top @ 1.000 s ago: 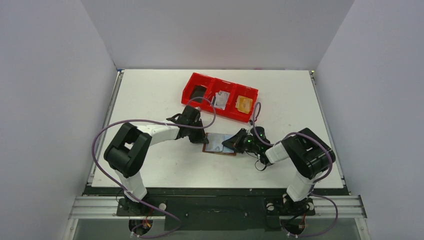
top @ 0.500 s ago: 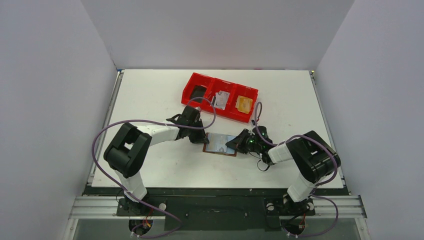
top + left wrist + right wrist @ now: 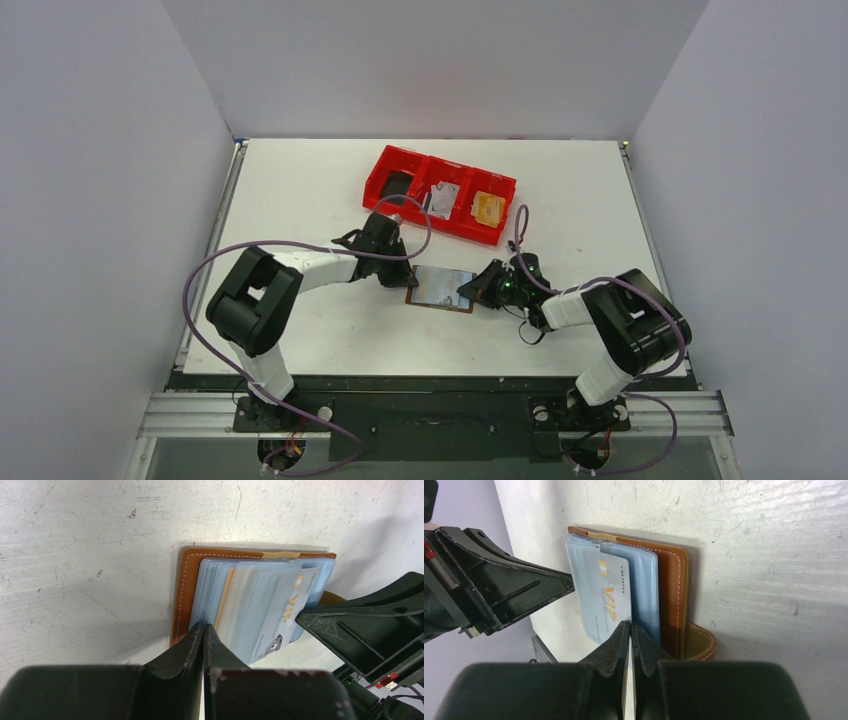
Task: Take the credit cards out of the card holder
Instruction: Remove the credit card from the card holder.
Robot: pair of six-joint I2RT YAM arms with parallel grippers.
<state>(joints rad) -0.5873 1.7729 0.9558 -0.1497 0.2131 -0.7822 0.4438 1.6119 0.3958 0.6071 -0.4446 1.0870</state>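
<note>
With the holder (image 3: 440, 288) open mid-desk, we had the left gripper (image 3: 204, 627) shut, tips pressing its sleeves (image 3: 214, 587), and the right gripper (image 3: 630, 626) pinched on the blue card (image 3: 611, 600), so we judged a flat, straight pull toward the right edge best.

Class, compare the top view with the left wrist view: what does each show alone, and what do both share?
Only the top view: the red tray with its three compartments. Only the left wrist view: the gold "VIP" print on the blue card and the white stitching on the wallet. Both: the open wallet lying on the table.
</note>
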